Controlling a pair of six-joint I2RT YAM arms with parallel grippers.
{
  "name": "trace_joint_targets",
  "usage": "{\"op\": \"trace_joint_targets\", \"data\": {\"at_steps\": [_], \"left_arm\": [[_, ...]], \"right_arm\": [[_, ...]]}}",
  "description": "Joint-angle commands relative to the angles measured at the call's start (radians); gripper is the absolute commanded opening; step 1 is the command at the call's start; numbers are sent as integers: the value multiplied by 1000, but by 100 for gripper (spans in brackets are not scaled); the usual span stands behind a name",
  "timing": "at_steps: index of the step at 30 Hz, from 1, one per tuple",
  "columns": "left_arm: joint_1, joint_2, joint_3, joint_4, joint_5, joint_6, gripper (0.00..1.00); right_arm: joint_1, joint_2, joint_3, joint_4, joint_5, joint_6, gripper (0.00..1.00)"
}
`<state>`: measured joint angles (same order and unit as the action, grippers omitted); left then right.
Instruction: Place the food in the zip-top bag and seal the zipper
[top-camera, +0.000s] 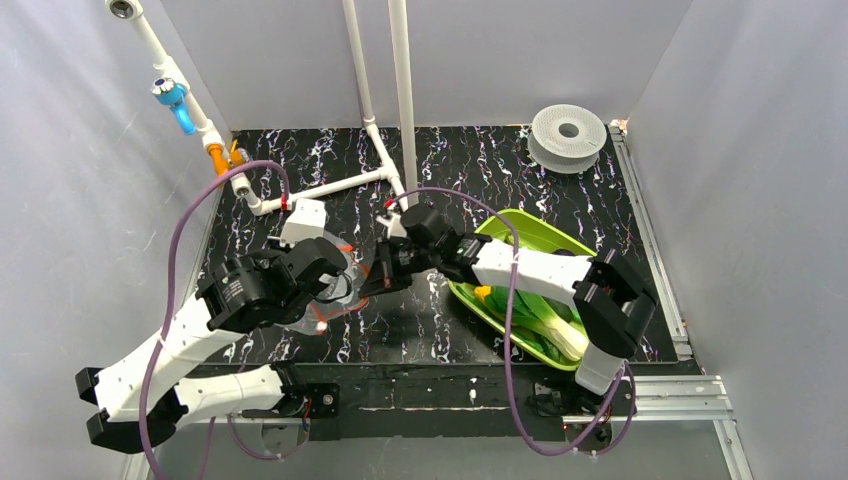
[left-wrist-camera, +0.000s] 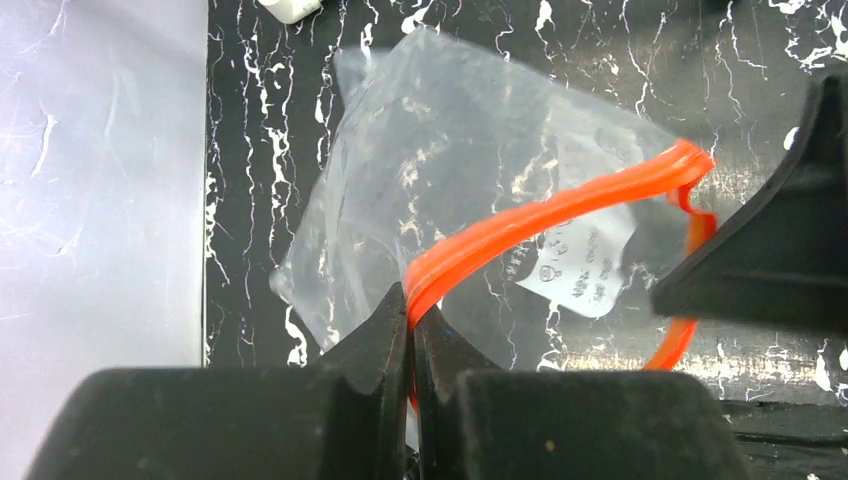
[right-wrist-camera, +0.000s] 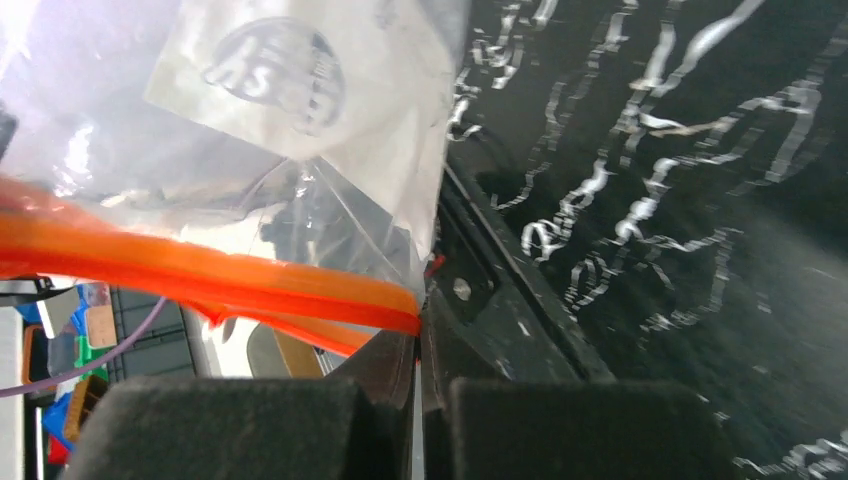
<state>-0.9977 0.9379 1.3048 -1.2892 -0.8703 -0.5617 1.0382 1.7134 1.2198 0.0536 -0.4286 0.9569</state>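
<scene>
Overhead view of a black marbled worktop (top-camera: 450, 330). At centre-left of the frame, a clear zip-top bag (left-wrist-camera: 450, 150) is held between two robot arms. The left claw (left-wrist-camera: 410, 300) is fully shut on one lip of the red-orange zipper (left-wrist-camera: 560, 210). The right claw (right-wrist-camera: 420, 320) is likewise pinched tight on the opposite lip.

The bag appears to be gripped by both lips so that the mouth can be controlled and spread for loading. One lip seems to be parted from the other near the right claw.

In the left wrist view, the zipper's long axis is seen rising in a bowed arc from lower centre to upper right, with the bag's body spread beyond it toward the upper left.

The food (top-camera: 545, 325) – long green vegetables and a yellow piece – lies in a lime-green tray (top-camera: 530, 222) at centre-right, not yet bagged.
</scene>
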Motion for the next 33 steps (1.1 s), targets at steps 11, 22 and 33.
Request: {"op": "trace_joint_targets", "data": {"at_steps": [11, 22, 33], "left_arm": [[169, 349, -80, 197, 170, 12, 0], [303, 468, 47, 243, 365, 27, 0], [314, 467, -11, 299, 368, 127, 0]], "right_arm": [[-227, 170, 213, -335, -297, -333, 29], [-352, -102, 55, -537, -192, -503, 67], [-391, -353, -27, -766, 392, -507, 76]]}}
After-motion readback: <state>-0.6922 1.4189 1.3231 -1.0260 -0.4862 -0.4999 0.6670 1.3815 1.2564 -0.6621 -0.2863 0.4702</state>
